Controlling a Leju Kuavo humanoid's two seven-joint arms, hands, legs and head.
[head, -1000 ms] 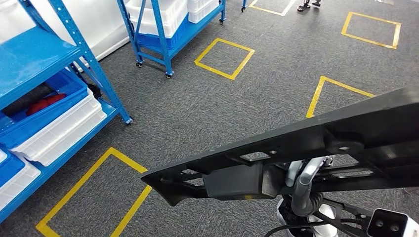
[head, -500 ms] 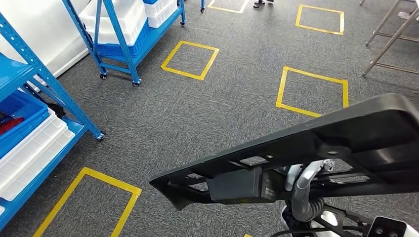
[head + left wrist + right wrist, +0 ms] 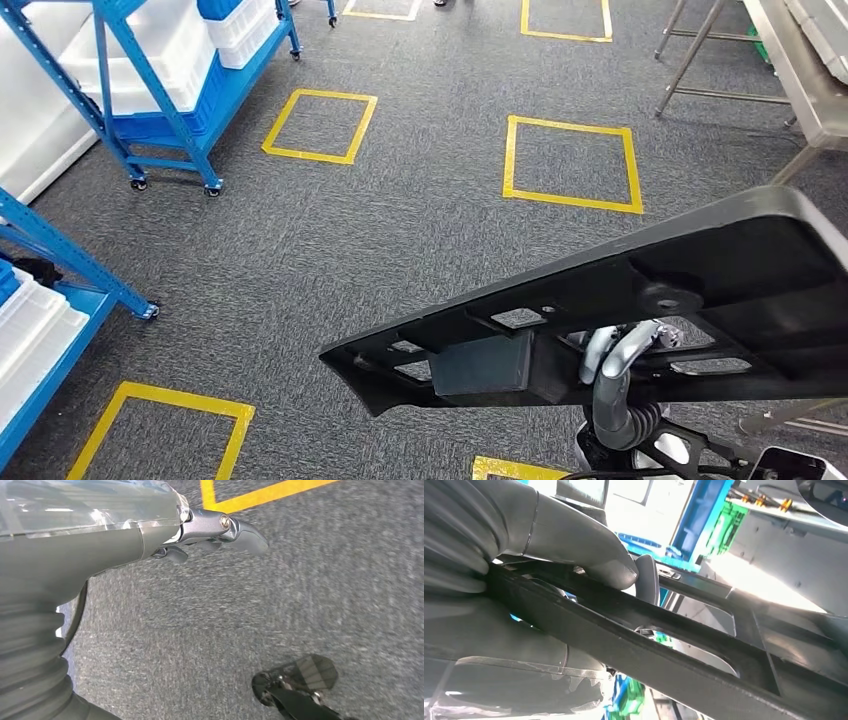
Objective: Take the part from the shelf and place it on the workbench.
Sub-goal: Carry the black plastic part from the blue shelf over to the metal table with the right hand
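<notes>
Turning right has swung the blue shelves (image 3: pixel 60 300) aside. Its right hand (image 3: pixel 574 555) grips the long black part (image 3: pixel 620 320), carried chest-high; the left hand (image 3: pixel 220 530) hangs empty, fingers apart. Carrying stage: next, reach the steel workbench (image 3: pixel 810 70).

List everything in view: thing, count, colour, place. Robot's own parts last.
part: one, black, long, held across the head view's lower right.
shelving racks: two, blue, far left, holding white bins.
floor squares: several, yellow tape outlines on grey carpet.
metal workbench: one, silver, upper right.
right hand: one, grey, grips the part.
left hand: one, grey, hangs above the carpet, holding nothing; its fingers are apart.
</notes>
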